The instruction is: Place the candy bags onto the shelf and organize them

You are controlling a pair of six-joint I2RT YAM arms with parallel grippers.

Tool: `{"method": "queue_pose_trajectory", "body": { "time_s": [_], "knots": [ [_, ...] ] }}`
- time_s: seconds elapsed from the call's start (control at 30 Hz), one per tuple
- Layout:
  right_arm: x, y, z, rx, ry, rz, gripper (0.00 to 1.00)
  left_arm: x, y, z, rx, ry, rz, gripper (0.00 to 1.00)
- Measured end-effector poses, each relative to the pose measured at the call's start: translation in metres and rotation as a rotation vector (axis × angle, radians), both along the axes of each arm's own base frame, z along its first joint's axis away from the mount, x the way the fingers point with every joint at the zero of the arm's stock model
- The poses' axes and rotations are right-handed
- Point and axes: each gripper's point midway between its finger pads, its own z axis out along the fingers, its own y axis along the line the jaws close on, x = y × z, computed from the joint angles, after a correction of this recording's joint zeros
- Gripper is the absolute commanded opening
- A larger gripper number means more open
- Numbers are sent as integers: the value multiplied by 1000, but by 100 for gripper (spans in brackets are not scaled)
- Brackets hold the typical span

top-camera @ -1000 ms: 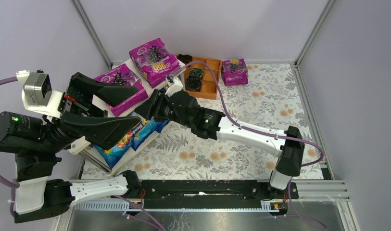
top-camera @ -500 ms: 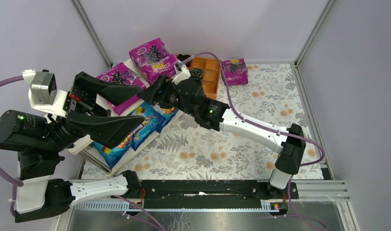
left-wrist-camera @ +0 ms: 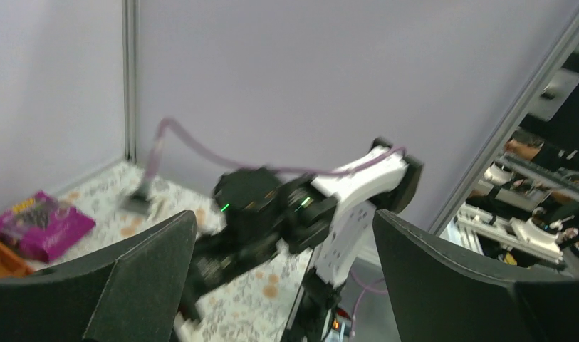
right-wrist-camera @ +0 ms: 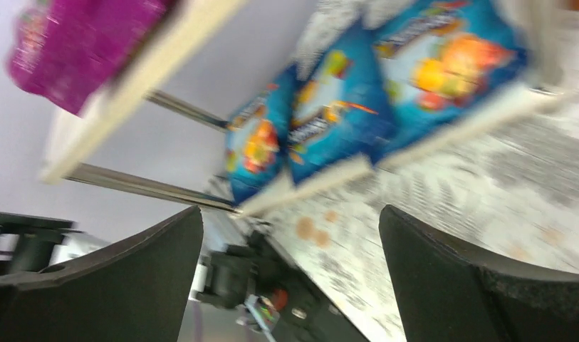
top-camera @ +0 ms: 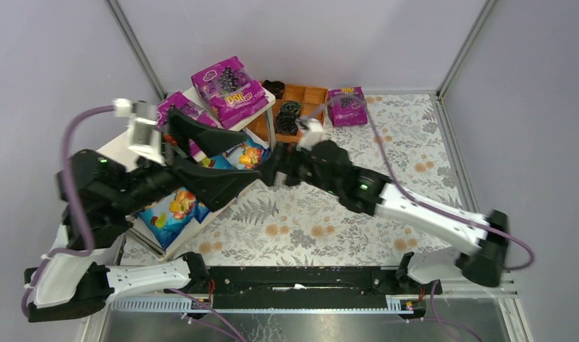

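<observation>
Shelf [top-camera: 117,147]: far-left corner of the tabletop.
Purple candy bags [top-camera: 228,82]: two on the top tier, one partly hidden by the left arm.
Blue candy bags [right-wrist-camera: 329,107]: lower tier, side by side.
Loose purple bag [top-camera: 347,105]: far edge of the tabletop, just beside the orange tray [top-camera: 311,114].
Left claw [top-camera: 246,155]: fingers wide apart, empty, above the shelf's right side.
Right claw [right-wrist-camera: 290,211]: fingers apart, empty, facing the lower tier.

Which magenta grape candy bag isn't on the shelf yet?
The magenta grape bag lying on the floral tablecloth right of the orange-brown wooden tray; the other two magenta bags sit on the pale shelf's top board.
</observation>
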Motion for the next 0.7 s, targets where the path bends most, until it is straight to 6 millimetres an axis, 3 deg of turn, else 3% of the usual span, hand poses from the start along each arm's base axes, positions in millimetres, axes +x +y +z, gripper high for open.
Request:
{"method": "queue_pose_trajectory", "body": {
  "time_s": [0.07, 0.13, 0.3, 0.37, 0.57, 0.7],
  "knots": [
    [-6, -46, -12, -69, -32, -56, 100, 8, -14, -22, 44, 28, 1, 99],
    [3, -97, -22, -126, -71, -174, 100, 17, -31, -52, 99, 63, 1, 99],
    [63, -228, -65, -296, -120, -583, 100, 45, -71, -144, 305, 198, 36, 99],
    [86, -263, -88, -367, -103, -690, 100, 60, -85, -180, 403, 257, 75, 99],
    [174, -314, -163, -484, 63, -820, 100, 81, -108, -260, 553, 398, 135, 99],
    [237, -338, -202, -396, 185, -857, 100, 87, -125, -287, 574, 462, 136, 98]
  ]
}}
